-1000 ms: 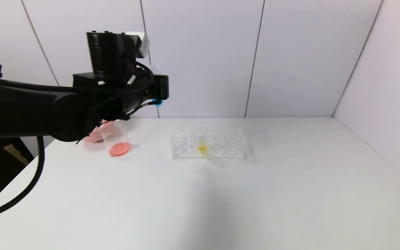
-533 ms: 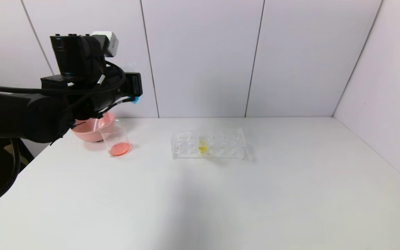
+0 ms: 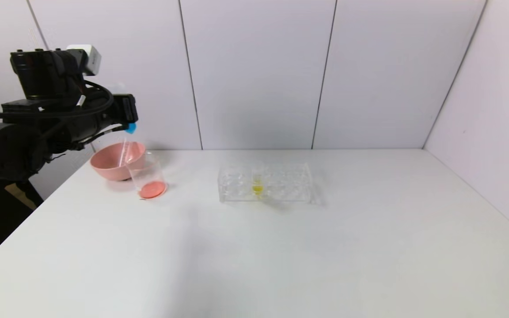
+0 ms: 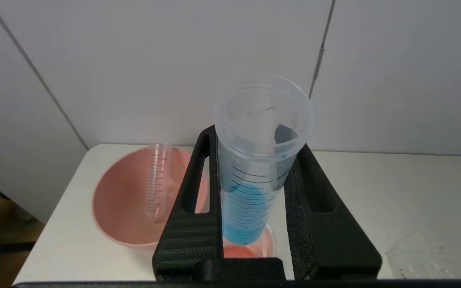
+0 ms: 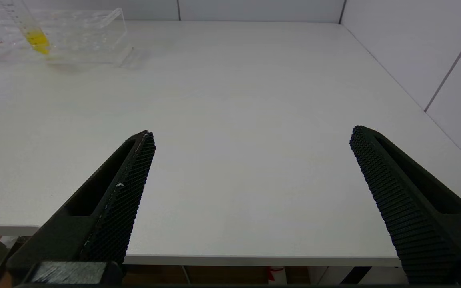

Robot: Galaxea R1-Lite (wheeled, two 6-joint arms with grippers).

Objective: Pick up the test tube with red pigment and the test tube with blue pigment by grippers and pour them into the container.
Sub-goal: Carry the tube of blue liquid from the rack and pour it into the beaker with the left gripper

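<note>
Above pink bowl (image 3: 112, 160), left tool (image 4: 254, 192) pinching blue-pigment tube (image 4: 254, 176), beaker (image 3: 148, 179) holding red liquid, right tool (image 5: 250, 192) spread.

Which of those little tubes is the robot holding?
The test tube with blue pigment, clamped in the left gripper. The yellow tube stands racked; an empty one leans in the bowl.

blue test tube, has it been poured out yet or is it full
Not poured yet: the test tube with blue pigment holds blue liquid, gripped between the left gripper's fingers above the container.
</note>
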